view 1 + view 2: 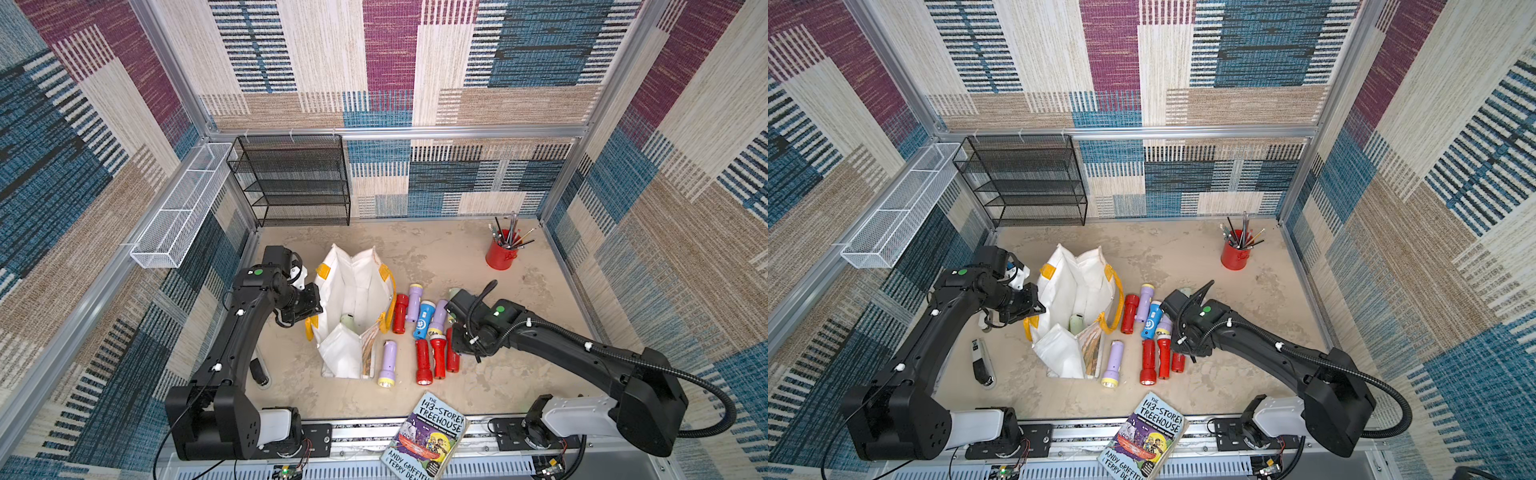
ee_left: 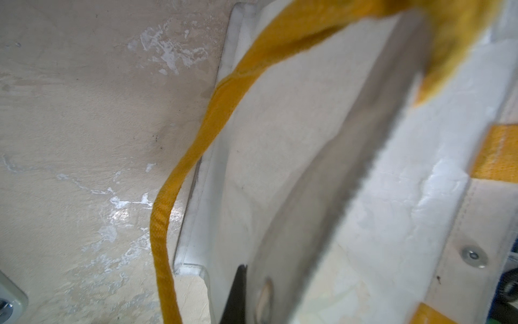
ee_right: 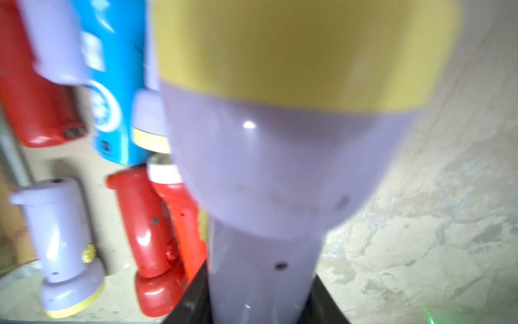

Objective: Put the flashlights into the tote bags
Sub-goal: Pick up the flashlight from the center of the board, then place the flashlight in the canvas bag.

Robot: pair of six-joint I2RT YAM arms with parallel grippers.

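Patchwork woven panels in blue, plum and beige wall in a mottled beige surface [image 1: 478, 257], seen from above. Near its middle, a little toward the left edge, a white tote bag [image 1: 353, 286] with yellow handles stands with its mouth open. One pale green flashlight [image 1: 348, 322] lies inside it on the bottom. Your left gripper [image 1: 316, 311] is pinched closed on the bag's left rim beside a yellow handle [image 2: 196, 157]. The left wrist view shows that strap and the white wall up close and blurred. Just right of the bag, loose flashlights [image 1: 423, 361] lie on the surface in two rough rows. The farther row is red, lilac, blue and lilac; the row nearer the front edge is one lilac and three red. Your right gripper [image 3: 263, 297] hangs over the right end of this group, hidden under its wrist in both top views. The right wrist view shows its black jaws clamped on the grip of a lilac flashlight [image 3: 280, 168] with a yellow head. A red cup [image 1: 500, 253] of pencils stands near the far right corner. A black mesh rack [image 1: 291, 183] fills the far left corner, and a paperback book [image 1: 428, 436] overhangs the front edge.
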